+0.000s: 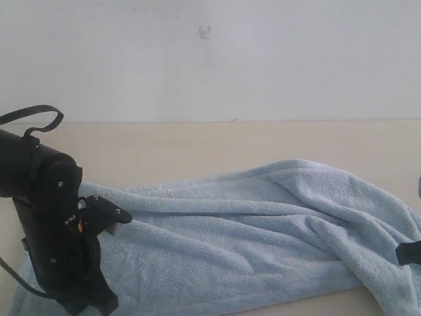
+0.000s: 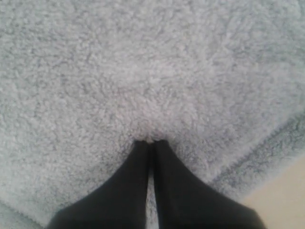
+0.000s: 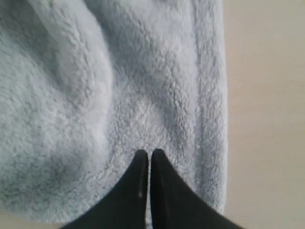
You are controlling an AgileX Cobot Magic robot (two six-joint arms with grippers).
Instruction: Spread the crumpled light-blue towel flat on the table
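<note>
The light-blue towel lies crumpled in long folds across the beige table, stretching from the left arm to the right edge. My left gripper is shut, its tips pressed into the fluffy towel with a small tuft pinched between them, a short way in from a hemmed edge. My right gripper is shut too, its tips closed on the towel beside its hemmed side edge. Only a black bit of the right gripper shows in the exterior view.
The bulky black left arm with its cable loop stands over the towel's left end. Bare table runs behind the towel up to the white wall. Bare table also lies beside the towel's hem near the right gripper.
</note>
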